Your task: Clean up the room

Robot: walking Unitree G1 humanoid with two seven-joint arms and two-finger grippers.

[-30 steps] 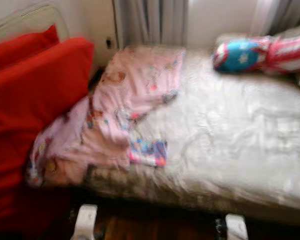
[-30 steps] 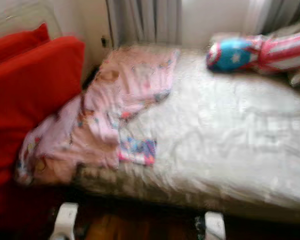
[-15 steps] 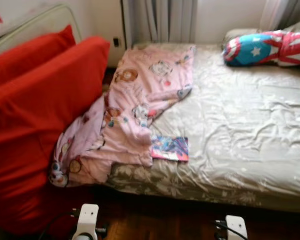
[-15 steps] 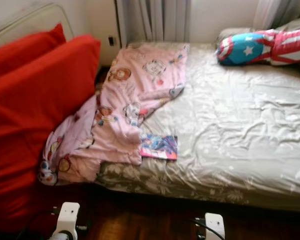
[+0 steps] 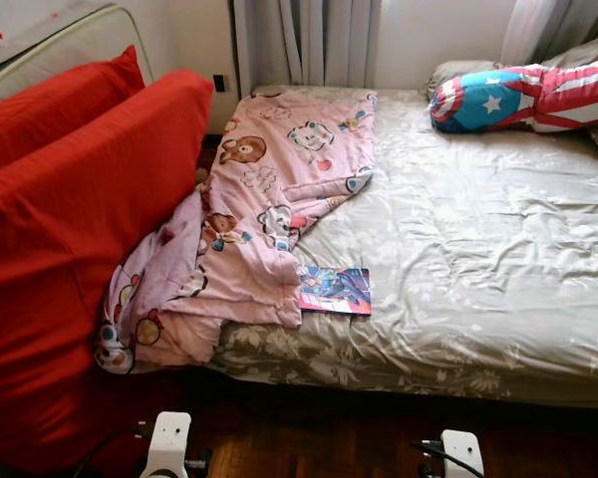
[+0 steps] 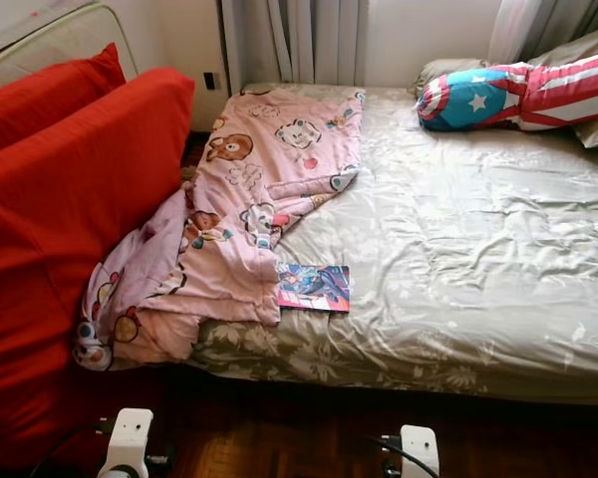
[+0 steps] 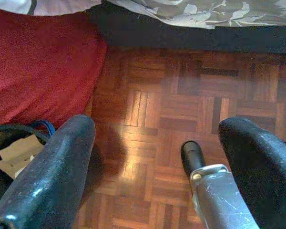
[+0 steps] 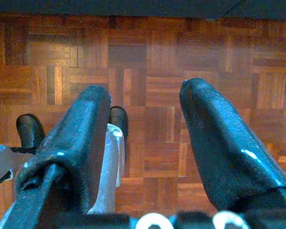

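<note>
The book (image 5: 335, 290) lies flat on the bed (image 5: 478, 249), close to its near edge and toward the foot end, one side tucked just under the hem of the pink blanket (image 5: 269, 199); judged a stray item, it looks dropped there rather than stored. The blanket is bunched along the foot end, one corner spilling over the near edge and hanging down against the red cushion (image 5: 70, 249), which suggests it was pushed aside, not folded. Two red cushions stand propped on edge beside the foot of the bed, the nearer one touching the hanging blanket. At the head end a star-and-stripe pillow (image 5: 518, 95) rests near the far edge, in its ordinary place. The sheet is wrinkled but otherwise bare. Both arms hang low over the parquet floor (image 7: 181, 95) in front of the bed, well apart from the book. The left claw (image 7: 157, 143) is spread and empty, the bed's underside ahead of it; the right claw (image 8: 145, 124) is likewise spread and empty over bare floor. Judgement: no pickup has begun; the book and blanket are the likely first items.
</note>
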